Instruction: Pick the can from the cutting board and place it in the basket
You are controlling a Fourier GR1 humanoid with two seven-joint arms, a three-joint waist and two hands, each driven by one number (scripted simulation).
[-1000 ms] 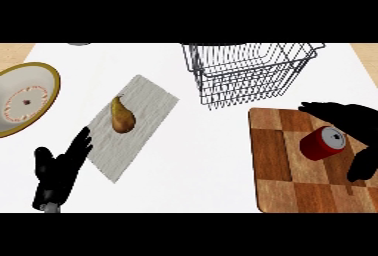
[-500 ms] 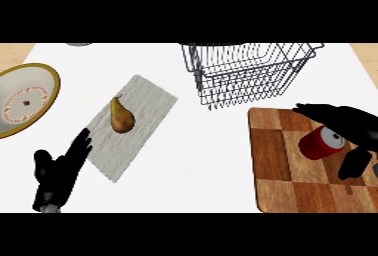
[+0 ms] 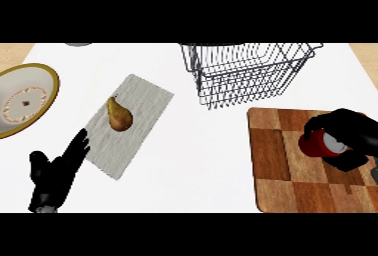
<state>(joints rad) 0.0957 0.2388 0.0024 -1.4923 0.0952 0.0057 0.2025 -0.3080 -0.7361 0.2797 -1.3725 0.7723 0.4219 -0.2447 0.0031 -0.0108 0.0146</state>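
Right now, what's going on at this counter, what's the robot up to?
The robot's right hand is curled round a red can on the wooden cutting board at the right; the can has not yet gone into the wire basket, which stands beyond the board. The left hand rests open at the lower left, by the corner of a grey cloth with a pear on it. A plate sits at the far left.
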